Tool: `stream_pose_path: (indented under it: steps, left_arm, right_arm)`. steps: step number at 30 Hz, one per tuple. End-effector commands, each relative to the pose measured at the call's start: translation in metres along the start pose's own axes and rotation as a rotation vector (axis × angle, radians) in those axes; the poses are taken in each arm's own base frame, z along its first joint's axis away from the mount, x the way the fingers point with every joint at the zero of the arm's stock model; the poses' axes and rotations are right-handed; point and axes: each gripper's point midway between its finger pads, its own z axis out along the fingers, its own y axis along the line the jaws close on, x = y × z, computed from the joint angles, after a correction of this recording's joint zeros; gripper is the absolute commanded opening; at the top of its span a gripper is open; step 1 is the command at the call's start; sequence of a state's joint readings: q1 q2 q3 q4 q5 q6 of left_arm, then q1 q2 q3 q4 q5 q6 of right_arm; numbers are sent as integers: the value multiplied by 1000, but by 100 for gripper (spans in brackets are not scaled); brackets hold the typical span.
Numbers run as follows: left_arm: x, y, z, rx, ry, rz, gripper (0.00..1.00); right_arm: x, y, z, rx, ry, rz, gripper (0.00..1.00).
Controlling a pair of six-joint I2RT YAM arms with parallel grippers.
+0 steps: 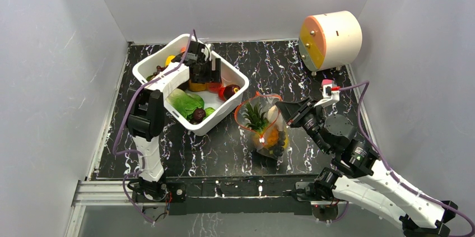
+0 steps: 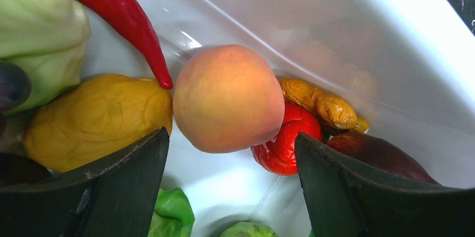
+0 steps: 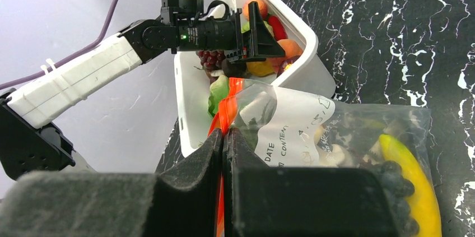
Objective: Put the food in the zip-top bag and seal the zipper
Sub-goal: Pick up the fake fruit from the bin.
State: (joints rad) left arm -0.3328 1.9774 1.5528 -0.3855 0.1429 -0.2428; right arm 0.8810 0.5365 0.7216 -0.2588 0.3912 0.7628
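From above, my left gripper (image 1: 203, 75) hangs inside the white tub (image 1: 141, 70), and my right gripper (image 1: 284, 108) meets the zip-top bag (image 1: 263, 130) beside it.

Left wrist: my jaws gape wide either side of a peach (image 2: 227, 98).

Right wrist: my fingers are pinched tight on the zipper (image 3: 227, 105).

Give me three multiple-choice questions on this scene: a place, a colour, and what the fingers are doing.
1. Where is the peach? A in the white tub; B in the bag; C in mid-air.
2. What colour is the bag's closing strip? A blue; B red; C green.
3. The right arm's fingers are: A wide open; B out of sight; C shut on the bag's edge.
Answers: A, the tub's walls surround it; B, it shows red; C, they pinch the strip.
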Motion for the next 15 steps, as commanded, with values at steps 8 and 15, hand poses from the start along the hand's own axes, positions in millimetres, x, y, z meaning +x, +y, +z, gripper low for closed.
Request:
stream_pose_path:
  steps: [8, 15]
  left_arm:
    - [-3, 6, 17, -47, 11, 24, 71]
    - [-12, 4, 1, -53, -49, 27, 53]
  right_arm:
    - [-36, 25, -5, -71, -108, 60, 0]
    - [-35, 24, -5, -68, -107, 57, 0]
